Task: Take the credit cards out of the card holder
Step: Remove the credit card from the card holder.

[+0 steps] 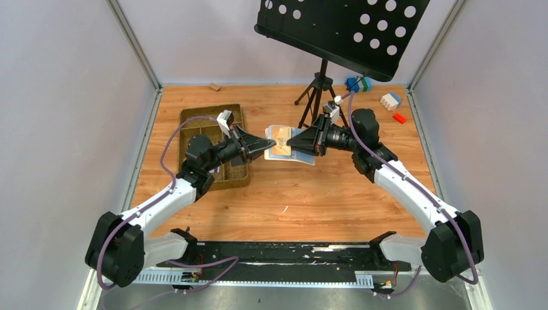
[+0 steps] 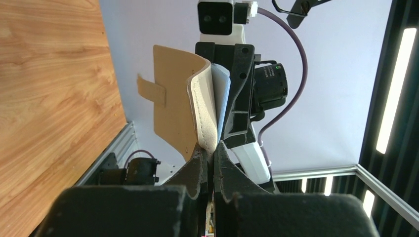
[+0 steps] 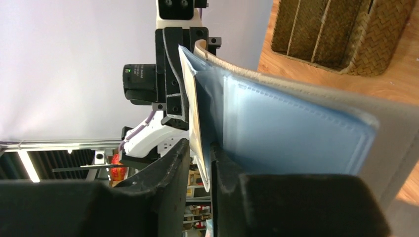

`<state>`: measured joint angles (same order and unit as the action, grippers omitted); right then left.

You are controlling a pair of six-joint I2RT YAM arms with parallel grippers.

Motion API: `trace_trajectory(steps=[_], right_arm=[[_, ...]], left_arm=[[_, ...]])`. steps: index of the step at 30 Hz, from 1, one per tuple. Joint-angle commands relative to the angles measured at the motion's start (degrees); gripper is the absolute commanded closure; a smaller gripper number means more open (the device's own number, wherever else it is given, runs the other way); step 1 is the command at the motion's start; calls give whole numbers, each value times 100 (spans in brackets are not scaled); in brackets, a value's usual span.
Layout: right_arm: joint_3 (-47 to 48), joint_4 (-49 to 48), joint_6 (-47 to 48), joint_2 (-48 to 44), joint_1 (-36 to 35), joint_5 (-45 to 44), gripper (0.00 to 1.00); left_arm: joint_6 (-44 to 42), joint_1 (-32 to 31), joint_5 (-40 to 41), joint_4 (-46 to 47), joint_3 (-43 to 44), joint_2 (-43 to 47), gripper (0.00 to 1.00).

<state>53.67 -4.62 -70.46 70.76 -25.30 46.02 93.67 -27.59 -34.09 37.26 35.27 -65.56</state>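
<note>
Cream-beige card holder (image 1: 282, 145) hangs open in the air just right of the woven tray (image 1: 208, 110), clamped from both sides. Left gripper (image 2: 210, 150) pinches its cream edge; right gripper (image 3: 200, 148) pinches a thin pale-blue inner layer. No credit cards lie free, so extraction seems barely begun.

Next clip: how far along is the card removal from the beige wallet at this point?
Done: the cream-beige folding card holder is held open, blue lining showing. In hand: the left gripper pinches its edge; the right gripper pinches a thin blue-grey inner layer, card or pocket I cannot tell. Left: no card shows loose on the wooden table, so removal seemingly all remains.
</note>
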Motion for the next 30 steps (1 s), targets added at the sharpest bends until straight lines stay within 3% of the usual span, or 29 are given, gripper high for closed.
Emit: trace_trajectory(steps=[1,7,14,17,30], right_arm=[[-56,-736,-279,-211,72,-97,81],[-227,-814,-363,-344,139,-137,84],[-249,-867,-401,-357,158,-106,100],[-192,-833,-369,-275,161,-34,92],[-12,-652,-187,-88,149,51,82]], left_arm=[[171,8,-42,600,21,182,100],[410,8,62,962,-97,144,100],[503,8,69,1093,-137,130,100],[495,8,56,1100,-134,133,100],[478,8,14,1072,-72,105,100]])
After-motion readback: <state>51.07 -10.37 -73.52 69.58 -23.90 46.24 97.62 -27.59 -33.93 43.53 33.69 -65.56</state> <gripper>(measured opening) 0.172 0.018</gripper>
